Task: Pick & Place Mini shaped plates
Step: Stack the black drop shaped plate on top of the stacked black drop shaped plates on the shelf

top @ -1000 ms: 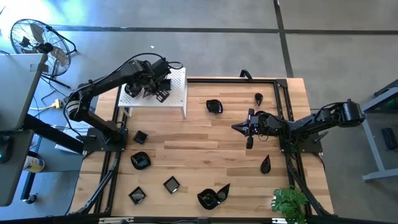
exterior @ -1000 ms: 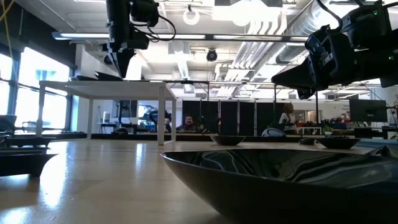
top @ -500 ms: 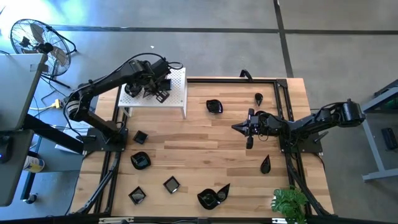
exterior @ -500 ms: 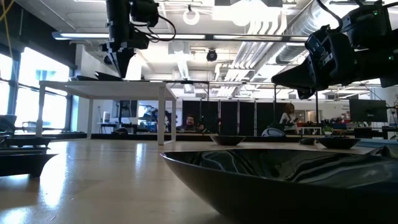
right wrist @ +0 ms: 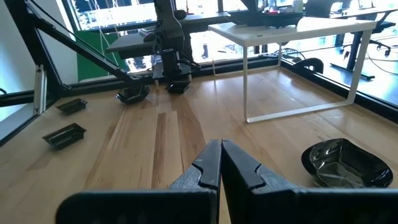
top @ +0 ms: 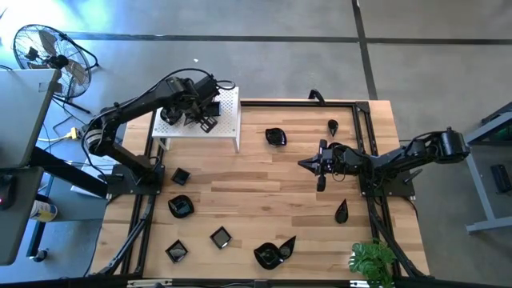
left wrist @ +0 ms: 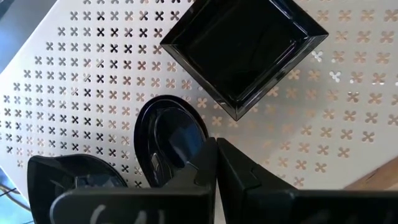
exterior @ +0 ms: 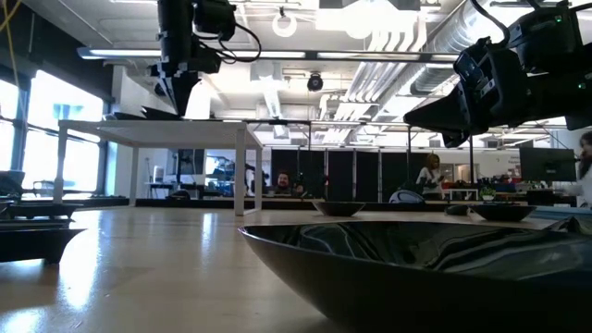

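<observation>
Two grippers are idling with fingers closed and empty, the left gripper hovering at ten o'clock over stand-delivered plates, the right gripper waiting mid-table.

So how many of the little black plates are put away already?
Three plates sit on the white stand: a square plate and two curved plates. The left gripper hovers there, jaws shut, empty. About nine plates wait on the table, one near the right gripper.
</observation>
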